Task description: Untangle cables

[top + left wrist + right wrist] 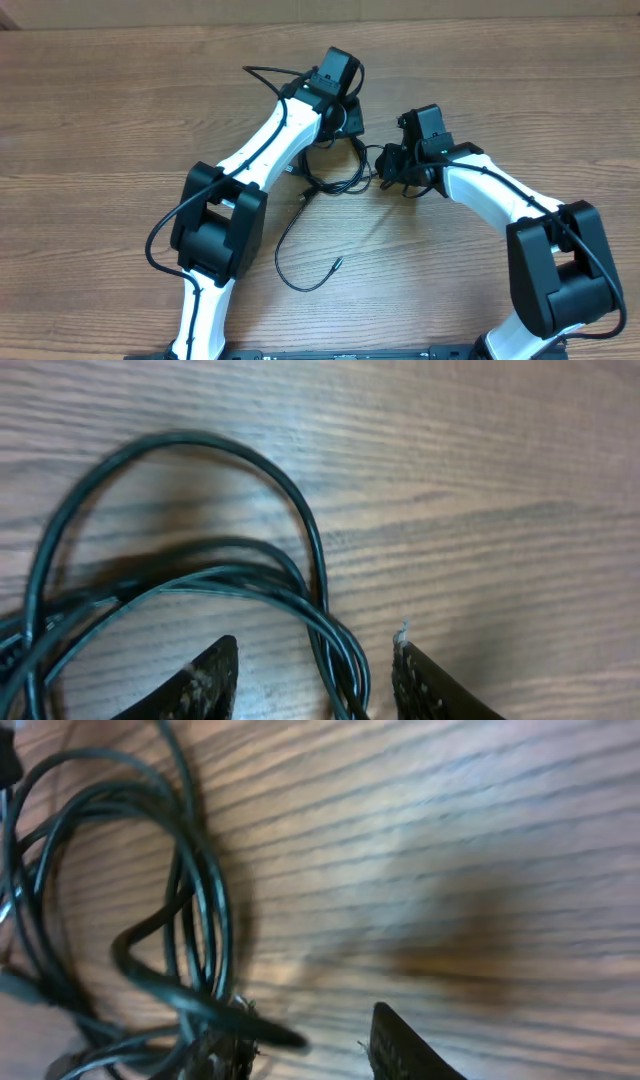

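A tangle of thin black cables [338, 182] lies on the wooden table between my two arms. One long tail [284, 243] runs toward the front and ends in a small plug [338, 263]. My left gripper [349, 122] is at the tangle's far side. In the left wrist view it [314, 647] is open, and a bundle of strands [340, 652] passes between the fingers, nearer the right one. My right gripper [392, 172] is at the tangle's right edge. In the right wrist view it [308, 1030] is open, with loops [205, 890] and a dark cable end [255, 1025] at its left finger.
The wooden table [90, 120] stretches out on all sides. Each arm's own black cable runs along its links, the left one [160, 225] looping out beside the elbow.
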You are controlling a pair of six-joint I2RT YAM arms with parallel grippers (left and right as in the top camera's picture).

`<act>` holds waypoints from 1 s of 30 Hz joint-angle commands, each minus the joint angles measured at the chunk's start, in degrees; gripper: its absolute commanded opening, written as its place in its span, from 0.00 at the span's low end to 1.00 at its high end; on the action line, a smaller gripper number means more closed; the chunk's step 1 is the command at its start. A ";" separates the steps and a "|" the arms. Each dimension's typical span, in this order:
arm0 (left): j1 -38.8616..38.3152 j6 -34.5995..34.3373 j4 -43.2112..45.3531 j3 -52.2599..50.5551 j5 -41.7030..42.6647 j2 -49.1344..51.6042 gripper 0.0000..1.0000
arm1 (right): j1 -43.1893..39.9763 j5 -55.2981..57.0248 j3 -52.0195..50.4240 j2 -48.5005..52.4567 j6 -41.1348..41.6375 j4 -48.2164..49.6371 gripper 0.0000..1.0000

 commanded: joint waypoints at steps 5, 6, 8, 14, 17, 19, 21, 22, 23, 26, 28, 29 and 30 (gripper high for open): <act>0.26 -3.76 2.82 0.85 0.74 5.01 0.50 | 0.09 5.03 0.00 -1.07 -0.61 2.03 0.42; 0.26 -3.74 3.17 0.85 1.14 5.57 0.50 | 0.09 5.01 0.00 -0.96 -0.59 2.21 0.42; 0.37 -3.74 3.67 0.85 1.42 6.62 0.50 | 0.09 5.01 0.00 -0.83 -0.61 2.43 0.42; 0.35 -3.65 3.43 0.85 1.31 8.48 0.44 | 0.15 5.03 0.00 -0.44 -0.61 2.43 0.43; 0.35 -3.45 2.51 0.85 1.44 8.66 0.25 | 0.15 4.98 0.00 -0.37 -0.81 2.34 0.43; 0.35 -3.45 1.86 0.85 1.88 8.66 0.11 | 0.24 5.01 -0.07 -0.33 -0.83 2.34 0.44; 0.46 -3.02 0.66 0.85 2.05 8.66 0.04 | 0.48 5.01 -0.20 -0.22 -0.83 2.40 0.44; 0.50 -2.69 0.37 0.85 2.08 8.66 0.04 | 0.52 5.01 -0.31 -0.22 -0.83 2.62 0.47; 0.59 -2.29 0.22 0.85 2.14 8.66 0.04 | 0.59 5.01 -0.55 -0.22 -0.83 3.04 0.47; 0.74 -2.16 -0.17 0.85 2.56 8.66 0.04 | 0.74 5.01 -1.16 -0.22 -0.81 4.09 0.48; 0.74 -2.16 -0.20 0.85 2.86 8.66 0.05 | 1.09 5.01 -1.66 -0.22 -0.83 4.66 0.49; 0.74 -2.16 -0.20 0.85 2.99 8.66 0.06 | 1.38 5.01 -1.86 -0.22 -0.85 5.01 0.50; 0.74 -2.16 -0.20 0.85 2.97 8.66 0.08 | 1.66 4.98 -2.10 -0.22 -1.64 5.42 0.50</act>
